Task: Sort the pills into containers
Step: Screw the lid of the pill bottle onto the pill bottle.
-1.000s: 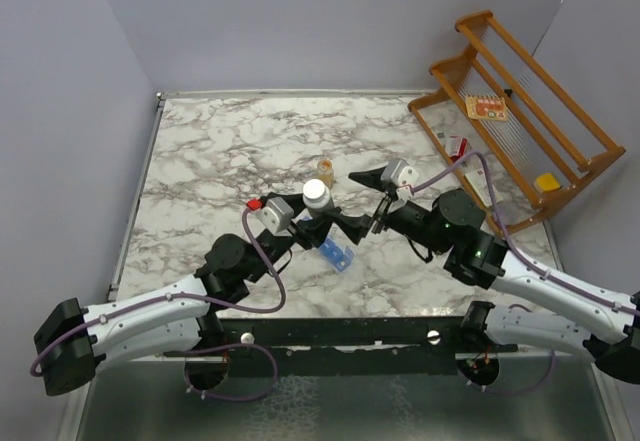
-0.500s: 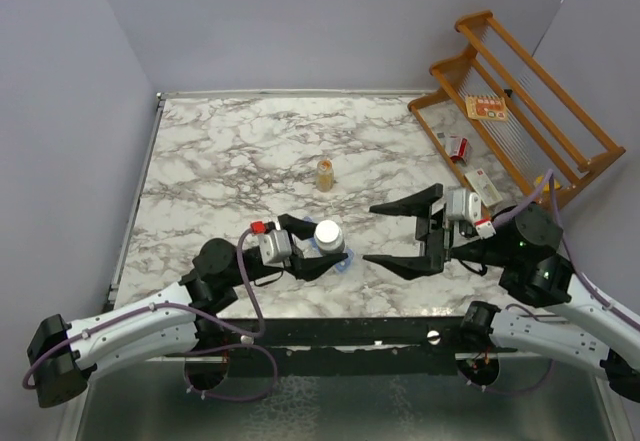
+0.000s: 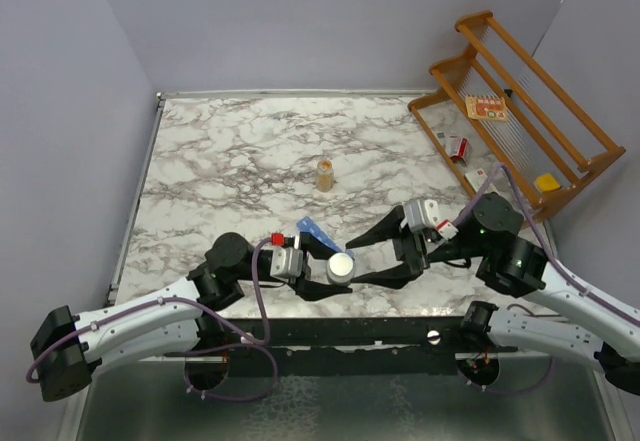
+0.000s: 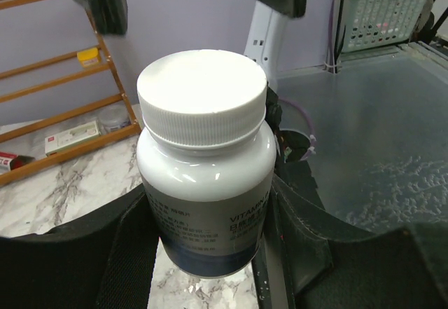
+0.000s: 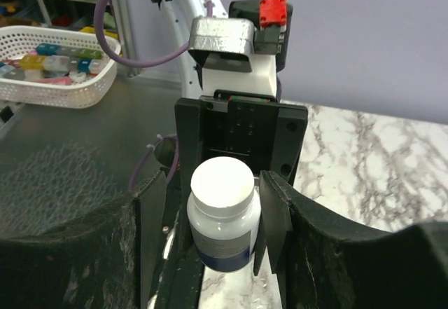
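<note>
The left pincer (image 3: 335, 268) is closed on a bottle (image 4: 203, 162) with a white screw cap. Its two fingers press the grey body from either side, below the cap, and the bottle stands upright. It sits over the near edge of the marble worktop (image 3: 230, 151), and its base is well clear of the surface.

The right pincer (image 5: 212, 204) faces the left one from the opposite side. It is partly open, with both fingers above the same bottle, not around it. In the left wrist view these fingers stand wider apart than the cap, so they have hold of nothing.

The pill box (image 3: 318, 234), a narrow blue strip, lies flat and slanted on the worktop just behind the left pincer, between the two arms. Its near end is hidden behind the pincer, and its lids are too small to make out.

A small amber bottle (image 3: 325, 172) stands upright farther back, well apart from both pincers. A wooden rack (image 3: 520, 111) leans at the right edge with small packets on it
</note>
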Controlling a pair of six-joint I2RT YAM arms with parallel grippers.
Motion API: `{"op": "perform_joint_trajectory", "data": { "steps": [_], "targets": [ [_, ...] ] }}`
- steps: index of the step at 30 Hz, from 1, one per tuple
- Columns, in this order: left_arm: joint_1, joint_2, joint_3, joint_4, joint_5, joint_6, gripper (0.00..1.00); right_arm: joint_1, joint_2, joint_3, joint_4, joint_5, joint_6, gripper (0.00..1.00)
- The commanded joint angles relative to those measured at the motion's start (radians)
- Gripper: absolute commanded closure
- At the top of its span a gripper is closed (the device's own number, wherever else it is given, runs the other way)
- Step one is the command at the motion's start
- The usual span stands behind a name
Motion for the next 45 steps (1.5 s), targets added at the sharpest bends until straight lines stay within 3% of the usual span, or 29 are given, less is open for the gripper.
{"op": "perform_joint_trajectory", "data": {
  "steps": [1,7,25,35,45],
  "targets": [
    [0.001,0.006,0.038,0.012,0.059,0.01,1.0,0.004,0.031,-0.013,0.02,-0.099,0.014,0.47],
    [0.001,-0.006,0.041,0.012,0.055,0.012,1.0,0.003,0.044,-0.024,0.038,-0.111,0.023,0.41],
    [0.0,0.003,0.045,0.017,0.046,0.01,1.0,0.004,0.054,-0.046,0.085,-0.08,0.028,0.39],
    [0.0,-0.006,0.037,0.033,0.018,0.002,1.0,0.004,0.061,-0.049,0.086,-0.048,0.026,0.56],
    [0.0,-0.043,0.031,0.054,-0.066,-0.005,1.0,0.003,0.061,-0.058,0.068,-0.01,0.016,0.59]
  ]
}}
